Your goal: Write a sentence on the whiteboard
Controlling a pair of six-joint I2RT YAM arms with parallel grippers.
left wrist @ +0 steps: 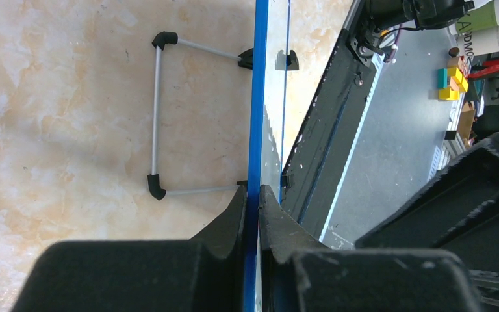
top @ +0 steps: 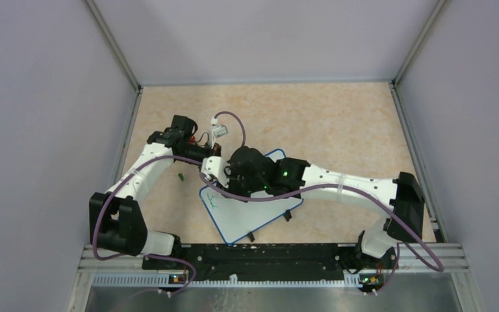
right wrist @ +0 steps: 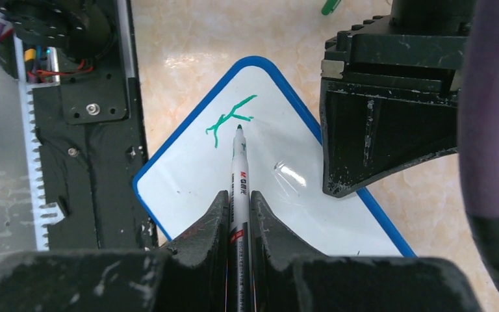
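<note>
Beige marbled tabletop (top: 338,123) carries the whiteboard (top: 253,218) near the arm bases in the top view. At the left wrist, the left gripper (left wrist: 253,195) pinches the board's blue rim. At the right wrist, the right gripper (right wrist: 238,198) clamps a marker (right wrist: 240,172) printed "M", its tip at the sentence (right wrist: 232,118), one unreadable green scrawl.

Even, diffuse light from above fills the top view: the desk (top: 338,123) is bright, with only soft, pale shadows under the arms (top: 344,184), and the enclosure posts (top: 114,45) splay outward toward the frame edges. In the left wrist view a broad grey shadow lies on the desk left of the whiteboard (left wrist: 257,97) edge, and the left pincer (left wrist: 252,193) is dark and soft close to the lens. In the right wrist view a small white glare patch sits on the whiteboard beside the sharp marker (right wrist: 240,175), and the right pincer (right wrist: 239,196) is nearly black
</note>
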